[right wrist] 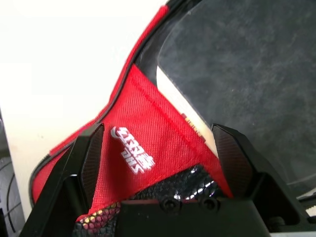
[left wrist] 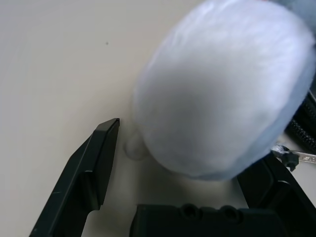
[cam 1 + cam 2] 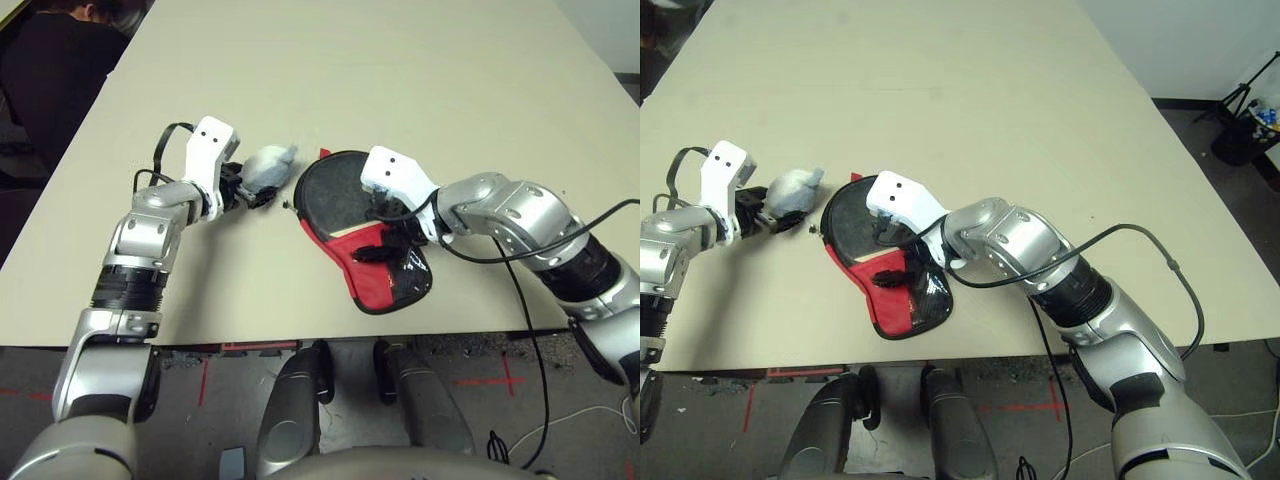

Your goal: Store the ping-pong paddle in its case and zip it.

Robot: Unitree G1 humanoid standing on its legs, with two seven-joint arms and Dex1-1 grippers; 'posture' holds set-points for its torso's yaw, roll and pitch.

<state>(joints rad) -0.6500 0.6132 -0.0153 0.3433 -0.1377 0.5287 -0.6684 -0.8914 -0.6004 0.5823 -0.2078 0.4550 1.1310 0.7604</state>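
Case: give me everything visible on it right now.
The case lies flat near the table's front edge: black fabric with a red panel, white logo, black mesh and zipper rim. It is open; the ping-pong paddle's black face sits in its wide end. The open right gripper straddles the red flap; contact is unclear.

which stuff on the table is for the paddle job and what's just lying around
For the job:
ping-pong paddle, lying in the open case
case, black and red
right gripper, open over the case

Just lying about:
grey-white fluffy lump, between the open left gripper's fingers
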